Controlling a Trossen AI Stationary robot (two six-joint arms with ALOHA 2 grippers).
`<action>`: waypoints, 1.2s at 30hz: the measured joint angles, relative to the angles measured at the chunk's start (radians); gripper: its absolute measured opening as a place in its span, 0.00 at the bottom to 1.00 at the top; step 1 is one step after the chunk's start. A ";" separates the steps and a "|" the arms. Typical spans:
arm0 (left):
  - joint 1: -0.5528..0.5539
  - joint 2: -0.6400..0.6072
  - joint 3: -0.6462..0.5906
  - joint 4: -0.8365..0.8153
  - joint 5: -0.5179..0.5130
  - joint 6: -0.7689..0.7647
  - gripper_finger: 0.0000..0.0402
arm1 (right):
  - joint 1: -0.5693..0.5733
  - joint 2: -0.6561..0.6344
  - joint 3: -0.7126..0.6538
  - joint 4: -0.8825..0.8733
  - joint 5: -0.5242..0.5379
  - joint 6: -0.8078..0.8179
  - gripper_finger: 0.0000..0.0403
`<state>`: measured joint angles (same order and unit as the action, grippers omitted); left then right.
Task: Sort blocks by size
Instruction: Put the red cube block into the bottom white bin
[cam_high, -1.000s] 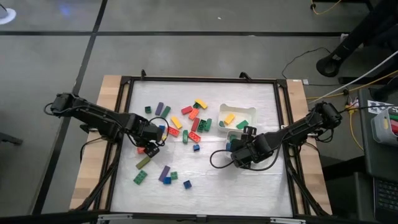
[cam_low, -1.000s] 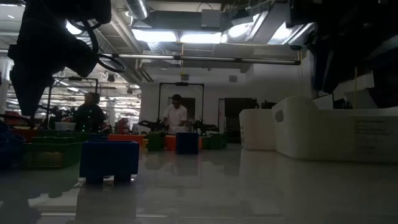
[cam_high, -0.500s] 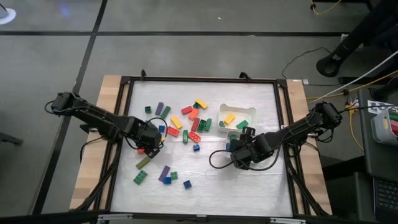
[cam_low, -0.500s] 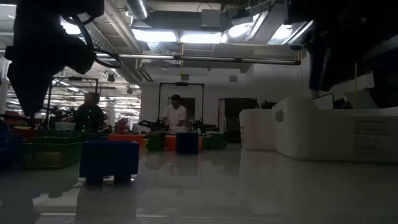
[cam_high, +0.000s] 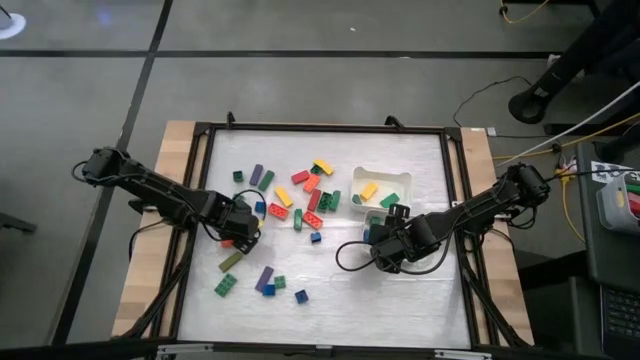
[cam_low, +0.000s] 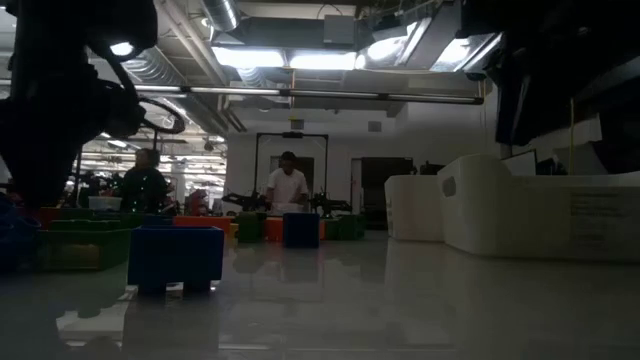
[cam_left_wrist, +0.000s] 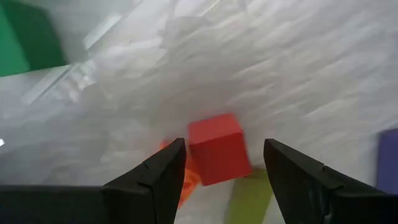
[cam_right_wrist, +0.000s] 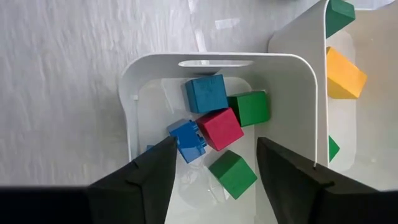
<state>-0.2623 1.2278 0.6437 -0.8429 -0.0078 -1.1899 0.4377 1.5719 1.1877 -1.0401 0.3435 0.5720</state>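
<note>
Right hand (cam_right_wrist: 211, 165) hovers with its fingers spread and nothing between them, directly over the near white tray (cam_right_wrist: 134, 81), which sits under it in the right wrist view. Below the fingers lie five short cubes: a blue cube (cam_right_wrist: 206, 93), a red cube (cam_right_wrist: 219, 129), a green cube (cam_right_wrist: 249, 108), another green one (cam_right_wrist: 232, 175) and a blue studded one (cam_right_wrist: 188, 139). Just past that tray, touching it, the second white tray (cam_high: 382, 187) holds a yellow bar (cam_right_wrist: 343, 73) and some green pieces.

Over to the left hand (cam_left_wrist: 224, 162): fingers apart, empty, lowered over a red cube (cam_left_wrist: 217, 149) on the worktop (cam_high: 400, 300), the cube sitting between the fingertips but not clamped. An olive bar (cam_high: 231, 261) lies just beside it.

Beyond that hand, most of the blocks are unsorted: a loose scatter (cam_high: 300, 195) between the two hands, and a smaller group (cam_high: 262, 281) nearer the front edge. My read: the sort is under way, a handful done, roughly twenty to go.
</note>
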 joint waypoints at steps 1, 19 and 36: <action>0.000 0.000 0.000 0.010 0.000 0.007 0.51 | 0.000 0.000 0.000 0.000 0.000 0.000 0.55; 0.000 0.115 0.000 0.017 -0.006 0.038 0.50 | 0.000 0.000 0.000 0.002 -0.003 0.000 0.55; 0.031 0.110 0.001 0.518 0.033 0.091 0.29 | 0.000 0.000 0.000 0.340 0.069 -0.197 0.55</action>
<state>-0.2311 1.3383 0.6445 -0.3245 0.0255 -1.0985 0.4381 1.5719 1.1877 -0.6997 0.4123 0.3747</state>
